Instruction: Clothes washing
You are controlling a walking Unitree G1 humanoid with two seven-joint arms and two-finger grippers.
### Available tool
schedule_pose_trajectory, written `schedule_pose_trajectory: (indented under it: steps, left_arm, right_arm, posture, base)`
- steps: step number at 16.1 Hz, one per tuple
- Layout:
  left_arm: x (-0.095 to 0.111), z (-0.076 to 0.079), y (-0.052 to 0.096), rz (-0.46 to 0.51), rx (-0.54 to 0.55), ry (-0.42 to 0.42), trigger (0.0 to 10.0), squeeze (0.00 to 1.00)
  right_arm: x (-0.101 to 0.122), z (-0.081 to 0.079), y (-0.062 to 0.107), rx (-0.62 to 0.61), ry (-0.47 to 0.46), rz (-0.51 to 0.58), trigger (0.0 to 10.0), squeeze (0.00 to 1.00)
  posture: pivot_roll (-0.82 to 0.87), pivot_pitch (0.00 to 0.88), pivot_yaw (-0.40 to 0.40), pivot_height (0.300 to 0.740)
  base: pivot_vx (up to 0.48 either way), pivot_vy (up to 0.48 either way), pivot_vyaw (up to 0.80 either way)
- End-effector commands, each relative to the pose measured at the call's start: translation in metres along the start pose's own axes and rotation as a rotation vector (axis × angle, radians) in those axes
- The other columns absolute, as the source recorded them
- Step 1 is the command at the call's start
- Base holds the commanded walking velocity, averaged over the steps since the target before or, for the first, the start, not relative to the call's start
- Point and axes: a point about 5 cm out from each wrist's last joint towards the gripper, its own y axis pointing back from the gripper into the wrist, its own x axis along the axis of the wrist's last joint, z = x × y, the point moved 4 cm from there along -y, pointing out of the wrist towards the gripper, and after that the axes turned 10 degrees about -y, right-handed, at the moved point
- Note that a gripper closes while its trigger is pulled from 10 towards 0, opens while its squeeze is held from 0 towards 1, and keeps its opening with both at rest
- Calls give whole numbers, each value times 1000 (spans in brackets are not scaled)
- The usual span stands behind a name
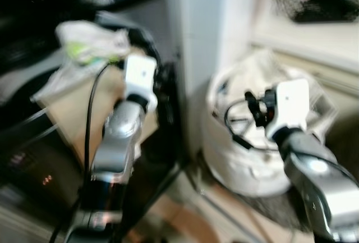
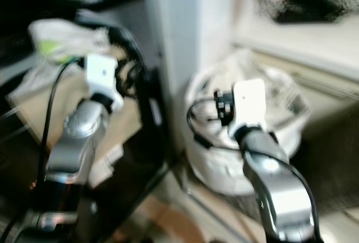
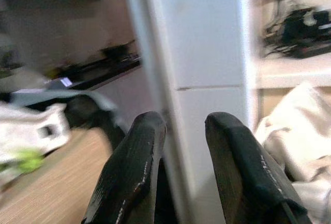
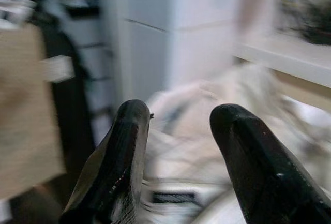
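Both silver arms rise from the lower edge of the blurred head views, the left arm (image 1: 118, 142) over a tan wooden surface (image 1: 73, 114) and the right arm (image 1: 314, 170) beside a white basket (image 1: 247, 170). Seen from the left wrist, the left gripper (image 3: 183, 131) has its two black fingers set a narrow gap apart with nothing between them, pointing at a white pillar (image 3: 201, 53) that runs up the middle of the room. The right gripper (image 4: 178, 118) has its fingers spread somewhat wider, also empty, aimed at the pale clothes (image 4: 207, 146) heaped in the basket at the foot of the pillar. A white shelf (image 1: 314, 38) with dark clutter and something red runs along the wall on the right. On the wooden surface lies a crumpled white bag (image 1: 92, 44) with a green patch. Bare floor (image 1: 185, 209) shows between the arms.
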Motion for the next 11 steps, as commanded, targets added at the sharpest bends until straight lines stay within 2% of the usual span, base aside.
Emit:
schedule_pose_trajectory:
  steps: [1, 5, 9, 11]
  left_arm:
    - [7, -7, -3, 0, 13, -20, 10000, 0]
    - [7, -3, -5, -12, -11, -19, 10000, 0]
    - [6, -1, -9, -22, -6, 10, 10000, 0]
    - [4, -11, -12, -40, 66, 10, 10000, 0]
  right_arm:
    - [4, -3, -4, 19, 4, 25, 10000, 0]
    - [7, 2, -6, 4, 8, 42, 10000, 0]
    - [7, 1, -4, 21, 25, 42, 10000, 0]
    - [7, -5, -3, 85, 79, 24, 10000, 0]
  posture:
    - [-86, 0, 91, 740]
    - [-95, 0, 98, 740]
    - [-114, 0, 99, 740]
    - [-109, 0, 72, 740]
  base:
    - [439, 0, 800]
    - [435, 0, 741]
    - [434, 0, 0]
    - [435, 0, 0]
